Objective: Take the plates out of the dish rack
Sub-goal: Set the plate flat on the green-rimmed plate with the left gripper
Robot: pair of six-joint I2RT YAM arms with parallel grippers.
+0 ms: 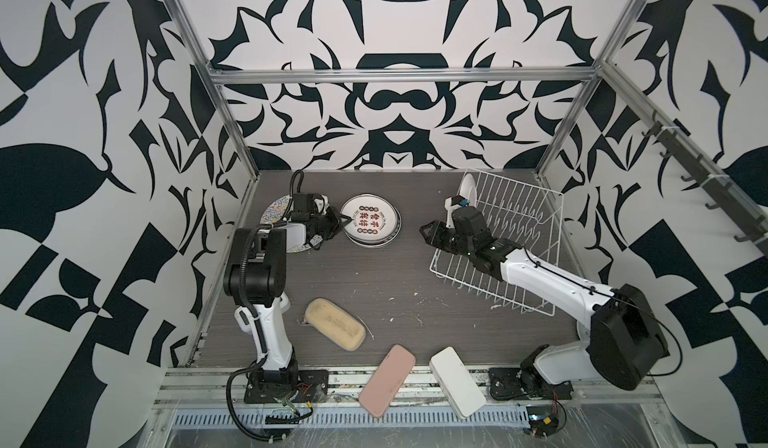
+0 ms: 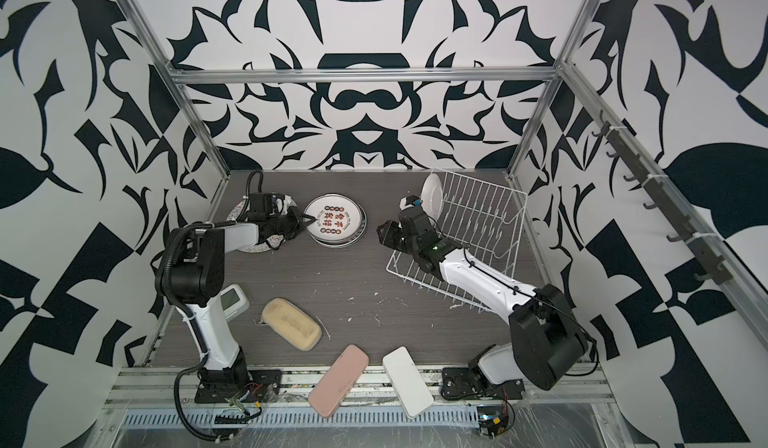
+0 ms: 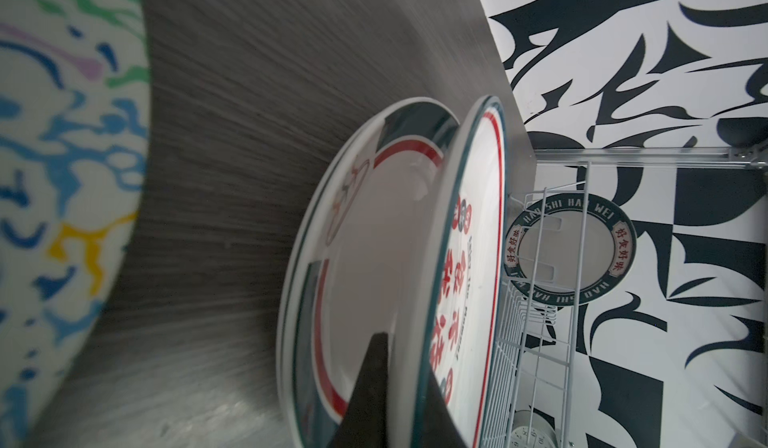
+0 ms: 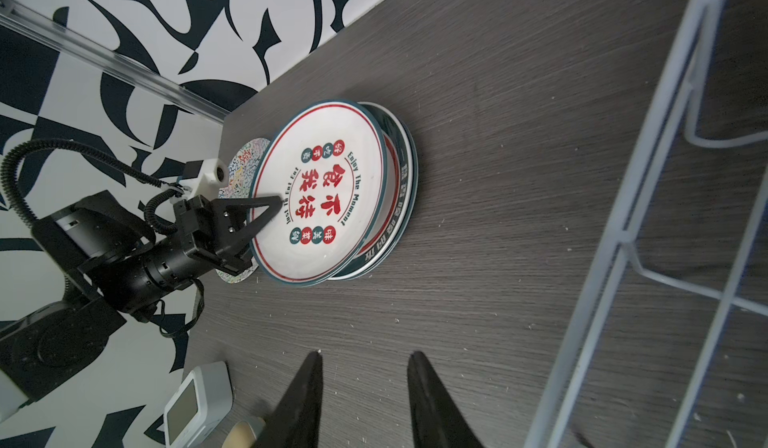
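Plates first. In both top views I see a short stack of glossy round ceramic on the grey wood-grain table (image 1: 395,283), with the red-character plate (image 1: 371,219) (image 2: 335,219) uppermost and the left gripper (image 1: 340,220) (image 2: 306,222) at its rim. The squiggle plate (image 1: 272,212) lies flat beside the stack, partly under that arm. The white wire dish rack (image 1: 519,225) (image 2: 482,225) stands well apart on the right. The racked plate (image 1: 468,187) (image 2: 432,194) is upright at its far end, its plain white back toward me. The right gripper (image 1: 428,233) (image 2: 383,232) hangs just beside the rack's left edge. Three oblong pads lie near the front: the beige pad (image 1: 334,328), the pink pad (image 1: 386,380) and the white pad (image 1: 457,381).

From the left wrist, the black tapered fingers (image 3: 370,383) are clenched on the red-character plate's rim, its held edge raised off the banded plate (image 3: 365,238) beneath. Behind them, the racked plate (image 3: 569,254) shows a dark lettered rim between thin prongs.

From the right wrist, my right gripper (image 4: 366,358) has its pointed jaws apart over bare table, grasping nothing.
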